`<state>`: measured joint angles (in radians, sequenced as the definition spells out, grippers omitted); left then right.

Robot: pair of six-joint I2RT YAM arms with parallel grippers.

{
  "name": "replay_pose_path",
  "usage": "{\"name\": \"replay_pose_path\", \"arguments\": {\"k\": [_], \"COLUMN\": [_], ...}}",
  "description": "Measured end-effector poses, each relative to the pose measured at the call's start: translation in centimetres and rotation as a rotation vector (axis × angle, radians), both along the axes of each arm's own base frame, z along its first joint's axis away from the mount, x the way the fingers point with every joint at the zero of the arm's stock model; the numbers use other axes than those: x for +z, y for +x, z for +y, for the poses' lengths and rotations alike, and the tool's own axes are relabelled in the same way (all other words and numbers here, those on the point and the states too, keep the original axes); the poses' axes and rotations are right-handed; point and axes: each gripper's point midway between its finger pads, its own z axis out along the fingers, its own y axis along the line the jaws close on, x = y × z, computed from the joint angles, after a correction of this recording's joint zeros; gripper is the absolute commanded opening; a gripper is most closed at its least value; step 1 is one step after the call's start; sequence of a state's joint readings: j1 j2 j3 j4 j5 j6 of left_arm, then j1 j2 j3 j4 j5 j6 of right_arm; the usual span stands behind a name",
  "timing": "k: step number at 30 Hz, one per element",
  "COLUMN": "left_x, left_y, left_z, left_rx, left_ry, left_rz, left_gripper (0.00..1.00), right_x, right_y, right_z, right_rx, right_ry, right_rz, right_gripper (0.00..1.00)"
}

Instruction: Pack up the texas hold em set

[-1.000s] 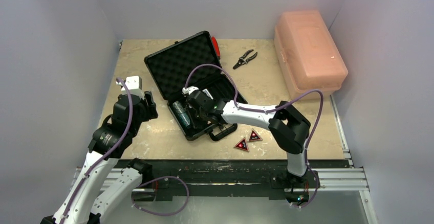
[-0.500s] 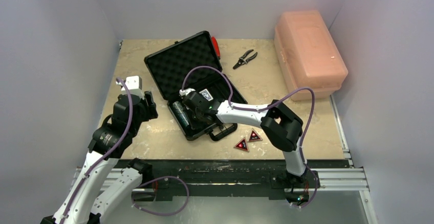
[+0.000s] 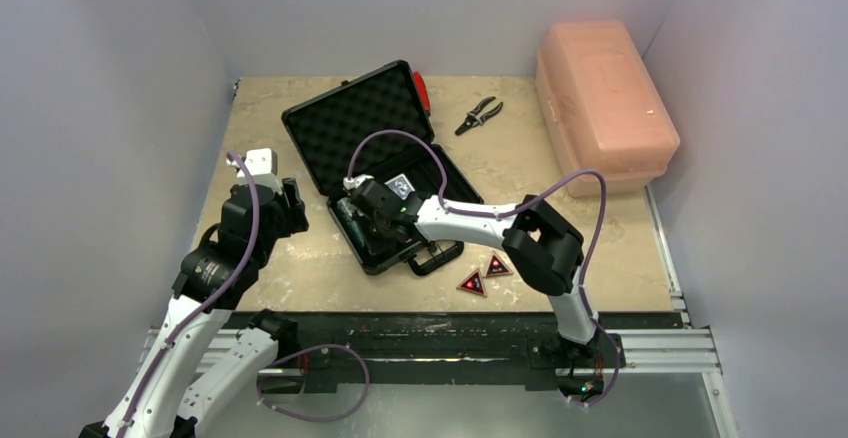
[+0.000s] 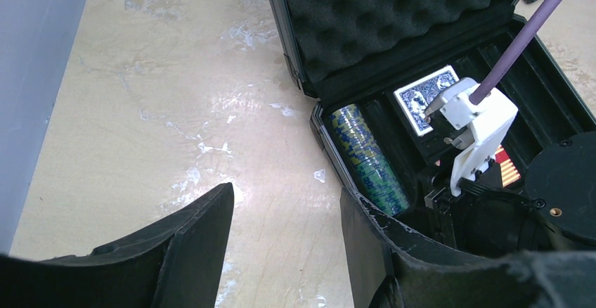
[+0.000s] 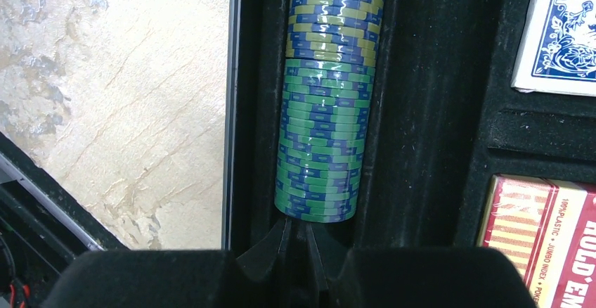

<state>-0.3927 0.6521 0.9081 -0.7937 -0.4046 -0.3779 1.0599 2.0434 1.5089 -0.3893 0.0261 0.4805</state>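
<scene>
Chip roll, blue deck and red deck sit in the open briefcase; triangles lie unpacked on the bench (right end effector clenched empty, left end effector released).

Both arms are white shells joined by black joints. The left arm has a black cylindrical motor housing and a white block at its far end. The right arm has a bulky black elbow. A purple cable arcs above the right arm, and a second cable follows the left one. The left claw has matte black, wedge-shaped fingers with scuffed edges. The right claw is black too. A white bracket with small screws takes the purple cable's plug.
</scene>
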Motion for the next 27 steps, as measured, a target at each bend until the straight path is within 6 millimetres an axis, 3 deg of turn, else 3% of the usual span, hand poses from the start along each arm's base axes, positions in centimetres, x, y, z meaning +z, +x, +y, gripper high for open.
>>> {"name": "replay_pose_path", "arguments": {"k": [13,16,22,27], "left_x": [0.0,0.1,0.1,0.1], "left_y": [0.1,0.0,0.0,0.0], "left_z": [0.3,0.4,0.4,0.4], "left_rx": [0.015,0.018,0.019,0.018], "left_ry": [0.009,0.009,0.009,0.009], "left_rz": [-0.002,-0.006,-0.007,-0.006], "left_gripper": [0.59,0.59,0.57,0.56], "right_x": [1.2,3.2,9.8,13.1], "right_y": [0.2,0.7,1.6,1.7], "right_z": [0.0,-0.1,-0.8,-2.5], "right_rx": [0.004,-0.007,-0.042,-0.082], "right_ry": [0.013,0.039,0.129,0.164], "right_rz": [-0.025,-0.065,-0.169,-0.230], "right_gripper": [0.23,0.27,0.33,0.40]}}
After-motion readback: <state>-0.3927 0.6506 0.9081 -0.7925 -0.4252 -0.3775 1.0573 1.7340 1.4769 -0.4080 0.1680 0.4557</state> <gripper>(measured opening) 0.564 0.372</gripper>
